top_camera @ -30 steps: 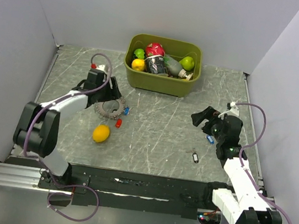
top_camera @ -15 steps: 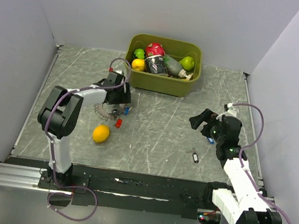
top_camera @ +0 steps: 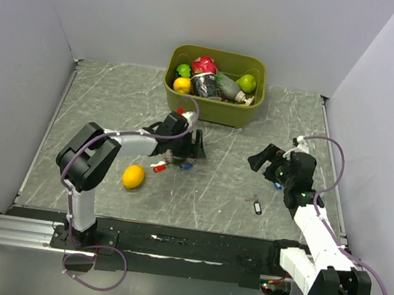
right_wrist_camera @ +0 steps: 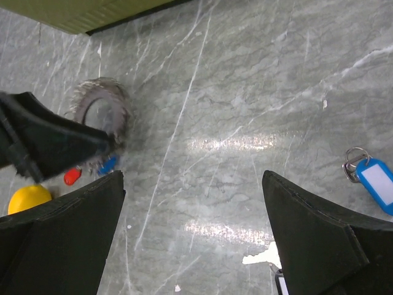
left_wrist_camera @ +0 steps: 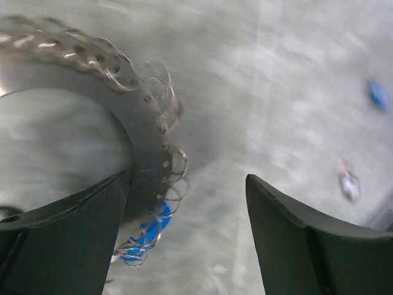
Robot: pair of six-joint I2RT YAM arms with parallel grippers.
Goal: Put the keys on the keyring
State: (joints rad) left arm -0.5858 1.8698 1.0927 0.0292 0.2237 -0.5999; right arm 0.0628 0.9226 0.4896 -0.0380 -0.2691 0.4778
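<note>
My left gripper (top_camera: 188, 148) (left_wrist_camera: 187, 178) is low over the table's middle, jaws wide apart with the keyring's edge partly between them. The grey toothed keyring (left_wrist_camera: 147, 153) (right_wrist_camera: 101, 98) lies against and partly under its left finger (left_wrist_camera: 67, 239). A blue key (left_wrist_camera: 144, 236) (top_camera: 186, 165) hangs from the ring's wire loops. A red key (top_camera: 158, 165) (right_wrist_camera: 72, 176) lies just beside the ring. My right gripper (top_camera: 267, 159) (right_wrist_camera: 193, 178) hovers open at the right. Another blue key (right_wrist_camera: 376, 184) lies near it, and a black key (top_camera: 257, 206) sits on the table below it.
An olive bin (top_camera: 210, 105) full of fruit and bottles stands at the back centre. A yellow lemon (top_camera: 133, 176) (right_wrist_camera: 27, 200) lies left of the red key. Grey walls close in the left, right and far sides of the table.
My left arm swung from the table's left side toward the centre, and the keyring with the blue key shifted right with it. Its jaws widened slightly. The right gripper barely moved.
</note>
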